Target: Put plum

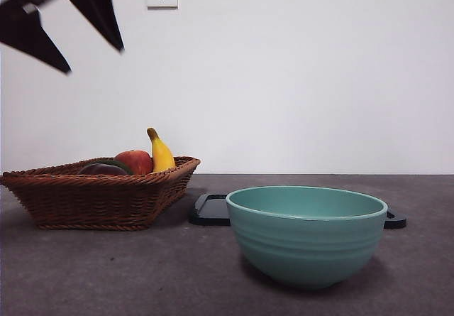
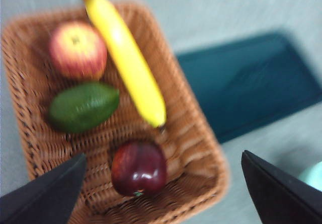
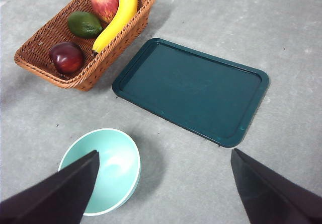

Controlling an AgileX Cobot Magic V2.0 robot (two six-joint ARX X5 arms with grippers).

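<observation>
The plum (image 2: pixel 139 167), glossy dark maroon, lies in a brown wicker basket (image 2: pixel 22 113) at the end nearest the bowl. It also shows in the right wrist view (image 3: pixel 66 57) and just above the basket rim in the front view (image 1: pixel 98 169). My left gripper (image 2: pixel 163 155) is open and empty, high above the basket, with the plum between its jaws in its own view. It shows at the top left of the front view (image 1: pixel 96 59). My right gripper (image 3: pixel 164 152) is open and empty, high over the table.
The basket (image 1: pixel 99 202) also holds a red-yellow apple (image 2: pixel 78 50), a green fruit (image 2: pixel 83 107) and a banana (image 2: pixel 126 58). A dark teal tray (image 3: pixel 191 90) lies beside the basket. A light teal bowl (image 1: pixel 305 238) stands near the front.
</observation>
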